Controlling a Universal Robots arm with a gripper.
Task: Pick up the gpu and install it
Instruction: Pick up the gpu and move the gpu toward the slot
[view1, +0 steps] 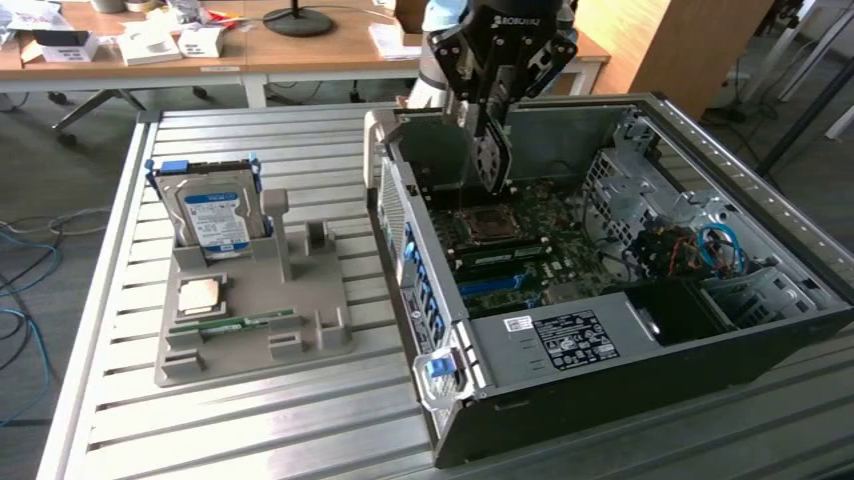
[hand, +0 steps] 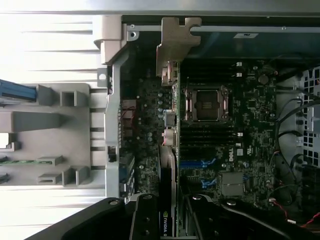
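Pincer (view1: 489, 112) grasping the gpu (view1: 494, 160) inside the open case (view1: 641, 400).
On the slatted bench (view1: 267, 420), the case lies at the exterior view's right. A grey holder (view1: 314, 300) carrying a hard drive (view1: 218, 215) sits to its left. The gpu hangs edge-on over the motherboard (view1: 567, 235), beside the CPU socket (view1: 483, 222), at the case's far end.

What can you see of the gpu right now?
The gpu is a thin dark card, seen edge-on, with a grey metal bracket at one end and a green-logo label by the grip. The hand is shut on it, holding it upright inside the open case, over the motherboard. It touches no slot.
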